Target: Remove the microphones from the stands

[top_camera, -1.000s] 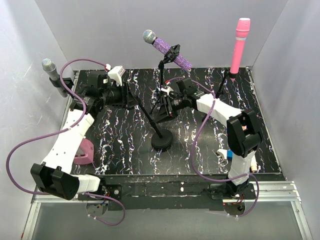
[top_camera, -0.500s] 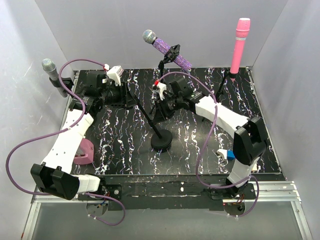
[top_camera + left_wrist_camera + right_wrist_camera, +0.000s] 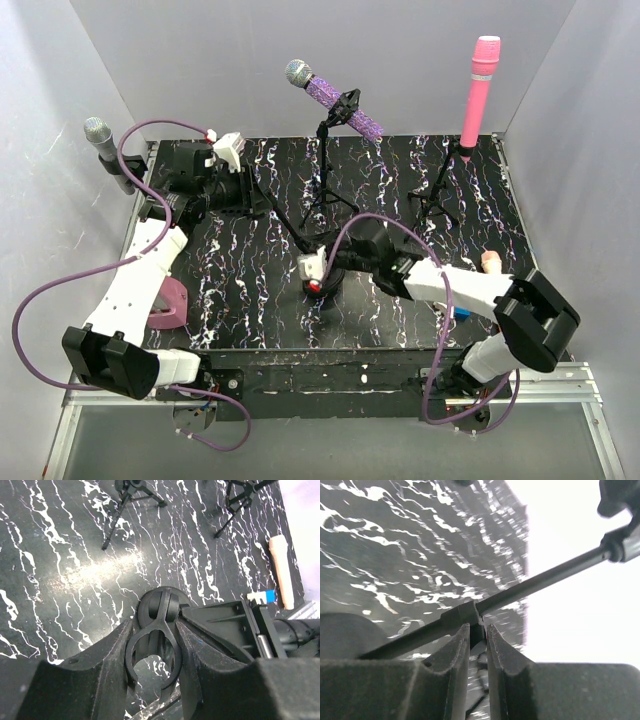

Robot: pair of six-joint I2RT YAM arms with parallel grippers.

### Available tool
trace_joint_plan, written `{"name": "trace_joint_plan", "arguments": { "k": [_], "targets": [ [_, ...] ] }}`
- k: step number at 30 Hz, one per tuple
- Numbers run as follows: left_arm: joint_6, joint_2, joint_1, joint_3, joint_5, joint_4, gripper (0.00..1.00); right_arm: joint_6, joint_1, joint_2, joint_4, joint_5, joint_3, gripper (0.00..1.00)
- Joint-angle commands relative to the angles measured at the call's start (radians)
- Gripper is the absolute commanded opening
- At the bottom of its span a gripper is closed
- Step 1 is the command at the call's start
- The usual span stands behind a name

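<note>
Two arms work on one leaning stand (image 3: 292, 230) on the black marbled table (image 3: 250, 260).

The left gripper (image 3: 155, 645) is clamped on the stand's ring-shaped clip (image 3: 164, 607) at the top of the pole. The right gripper (image 3: 475, 630) is at the collar partway up the pole. Its fingers (image 3: 455, 650) are drawn close with a thin gap, and the pole crosses just past their tips; whether they pinch it cannot be told. A purple microphone (image 3: 335, 98) lies tilted in a tripod (image 3: 325, 180) at the back centre. A pink microphone (image 3: 479, 90) stands upright at the back right, and a grey microphone (image 3: 105, 150) stands at the table's left edge.
</note>
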Motion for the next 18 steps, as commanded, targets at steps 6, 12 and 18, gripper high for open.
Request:
{"name": "trace_joint_plan", "arguments": {
  "k": [6, 12, 18],
  "targets": [
    [-0.029, -0.019, -0.011, -0.002, 0.070, -0.025, 0.00, -0.319, 0.003, -0.061, 0.316, -0.039, -0.130, 0.14],
    [-0.025, -0.020, -0.011, -0.003, 0.078, -0.031, 0.00, 0.251, -0.046, -0.177, -0.367, -0.058, 0.151, 0.80],
    [-0.025, -0.028, -0.009, -0.013, 0.075, -0.027, 0.00, 0.834, -0.176, -0.069, -0.754, -0.170, 0.386, 0.79]
  ]
}}
